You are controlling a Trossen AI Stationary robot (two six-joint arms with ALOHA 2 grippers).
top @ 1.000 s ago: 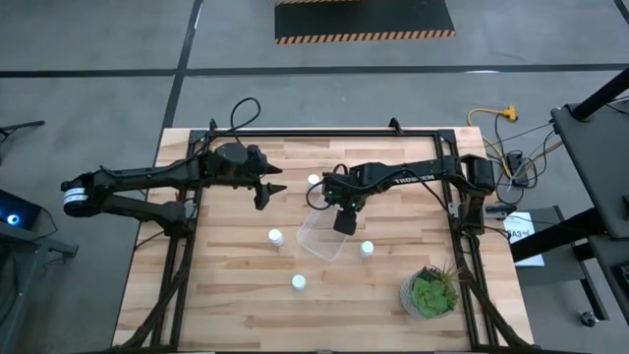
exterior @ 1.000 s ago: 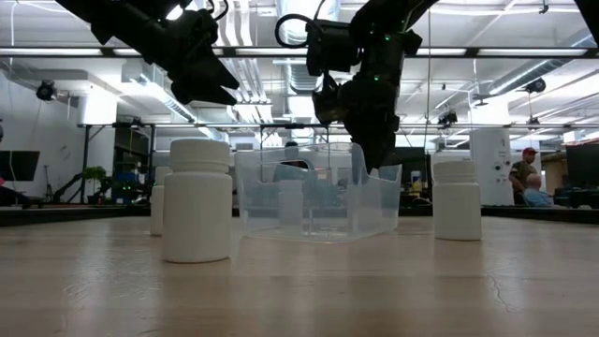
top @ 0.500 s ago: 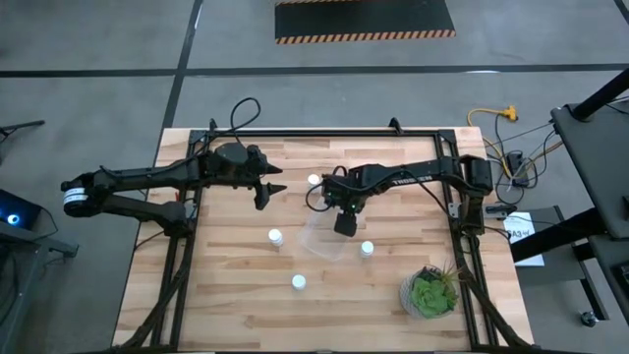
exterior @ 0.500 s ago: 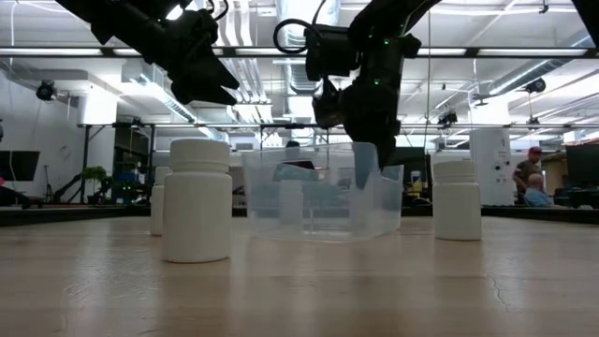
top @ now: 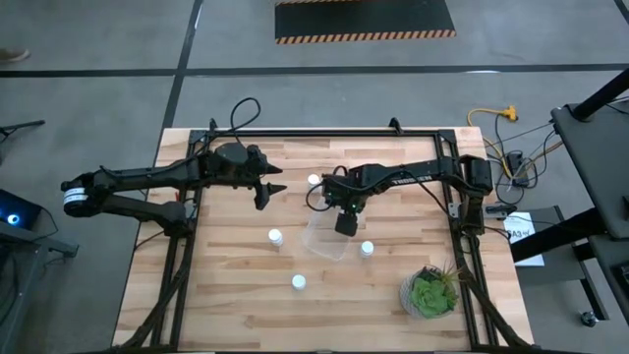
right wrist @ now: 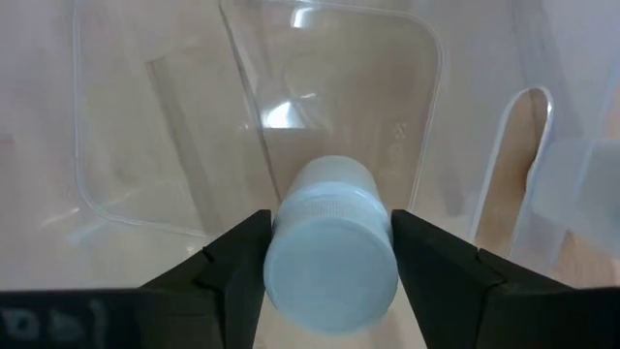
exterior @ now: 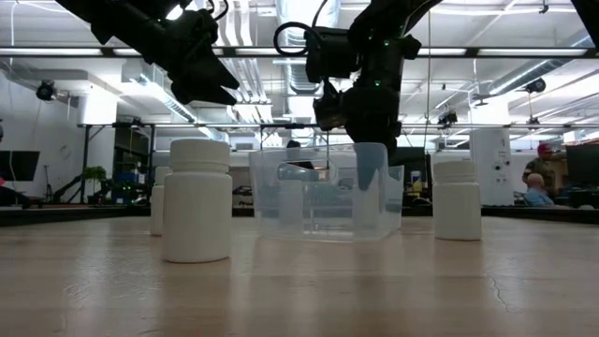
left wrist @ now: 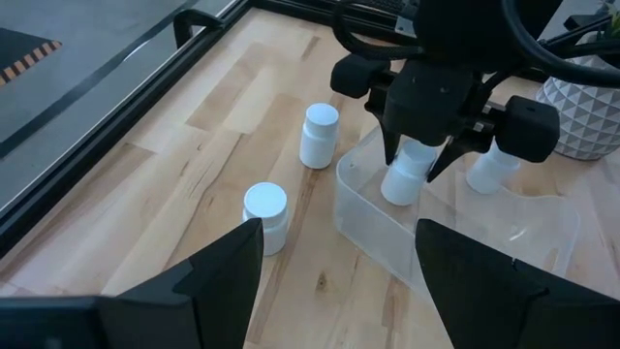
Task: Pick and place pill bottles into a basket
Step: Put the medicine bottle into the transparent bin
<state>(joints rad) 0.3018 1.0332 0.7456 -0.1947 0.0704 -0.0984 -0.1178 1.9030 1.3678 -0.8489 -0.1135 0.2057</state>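
bottle (right wrist: 332,242) upright in my right claw (top: 345,220), pinched at cap | hangs over bin (top: 327,239), its 1 o'clock corner | axis vertical, bin straight below | left claw (top: 267,190) open, idle, 10 o'clock

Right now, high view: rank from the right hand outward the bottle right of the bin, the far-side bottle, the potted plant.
From the right hand, over the bin:
1. Bottle right of the bin, closest.
2. Far-side bottle, toward the idle left hand.
3. Potted plant, near-right corner.
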